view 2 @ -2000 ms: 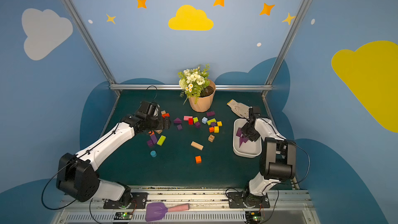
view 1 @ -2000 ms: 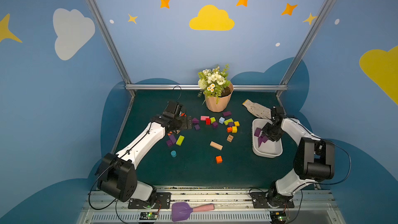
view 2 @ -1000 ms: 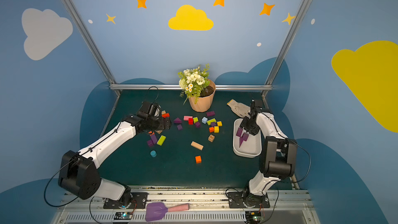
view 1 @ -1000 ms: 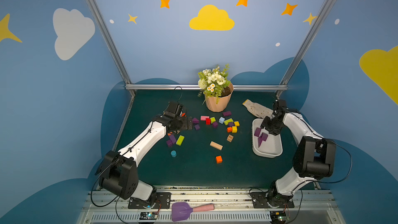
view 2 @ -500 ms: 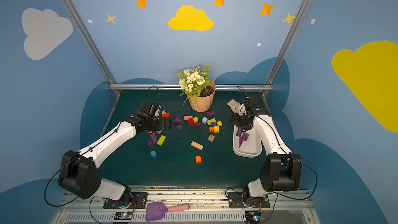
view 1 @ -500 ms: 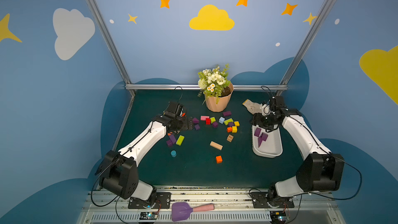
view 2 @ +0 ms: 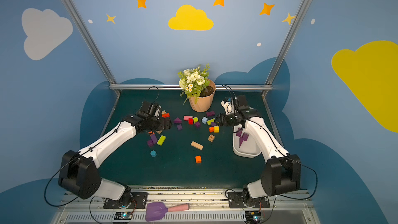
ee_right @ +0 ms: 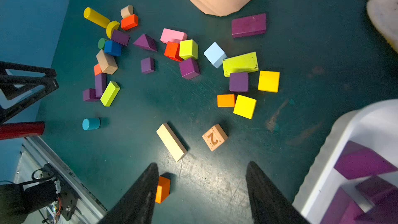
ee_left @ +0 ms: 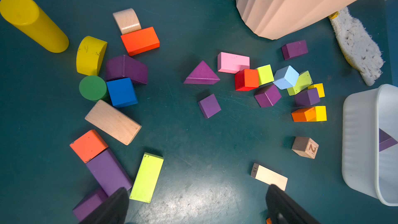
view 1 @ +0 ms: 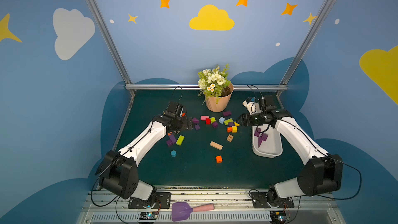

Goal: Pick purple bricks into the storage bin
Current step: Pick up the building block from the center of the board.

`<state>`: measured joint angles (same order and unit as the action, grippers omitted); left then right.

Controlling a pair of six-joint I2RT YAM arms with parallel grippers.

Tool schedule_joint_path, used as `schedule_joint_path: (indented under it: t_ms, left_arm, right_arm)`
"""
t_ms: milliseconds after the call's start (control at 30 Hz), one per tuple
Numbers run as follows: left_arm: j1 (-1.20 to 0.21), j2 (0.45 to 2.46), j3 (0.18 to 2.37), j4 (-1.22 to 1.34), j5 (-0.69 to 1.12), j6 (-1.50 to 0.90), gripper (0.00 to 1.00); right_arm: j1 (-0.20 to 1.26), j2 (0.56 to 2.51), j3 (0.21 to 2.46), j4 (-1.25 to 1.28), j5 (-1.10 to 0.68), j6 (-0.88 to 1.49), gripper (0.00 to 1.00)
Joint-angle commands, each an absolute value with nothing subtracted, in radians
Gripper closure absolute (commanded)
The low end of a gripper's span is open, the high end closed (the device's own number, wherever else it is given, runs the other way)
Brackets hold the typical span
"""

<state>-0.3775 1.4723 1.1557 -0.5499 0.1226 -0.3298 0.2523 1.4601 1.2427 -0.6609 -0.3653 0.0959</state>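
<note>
While both arms reach inward over the mat [view 1: 193, 173], the left gripper [view 1: 189, 123] hangs with jaws spread wide and nothing between them. The right gripper [view 1: 239, 120] also gapes empty, just left of the bin [view 1: 267, 154], which sits right of centre in both top views. A few purple bricks [view 1: 261, 137] lie inside the bin. Others lie scattered mid-frame among mixed blocks [view 1: 234, 129]: an oblong [view 1: 226, 113] by the flowerpot [view 1: 217, 104], a wedge [view 1: 195, 120] near the left gripper, and a pair [view 1: 171, 140] lower left beside a lime block [view 1: 180, 140].
</note>
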Motion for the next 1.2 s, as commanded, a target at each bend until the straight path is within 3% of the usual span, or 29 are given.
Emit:
schedule_joint_path:
  t_ms: [0, 367, 733, 1167]
  left_arm:
    - [-0.372, 1.47, 1.169, -0.545, 0.124, -0.319, 0.0]
    - [-0.374, 1.462, 1.167, -0.543, 0.126, -0.314, 0.0]
    - [-0.373, 1.451, 1.164, -0.546, 0.122, -0.309, 0.0]
    - [-0.374, 1.453, 1.165, -0.545, 0.123, -0.308, 0.0]
  right_arm:
    - [0.267, 1.483, 1.222, -0.59, -0.38, 0.079, 0.35]
    - [0.307, 1.646, 1.231, -0.401, -0.304, 0.164, 0.37]
    - [0.351, 1.81, 1.262, -0.306, -0.101, 0.276, 0.38]
    - [0.39, 1.887, 1.288, -0.296, -0.006, 0.203, 0.41]
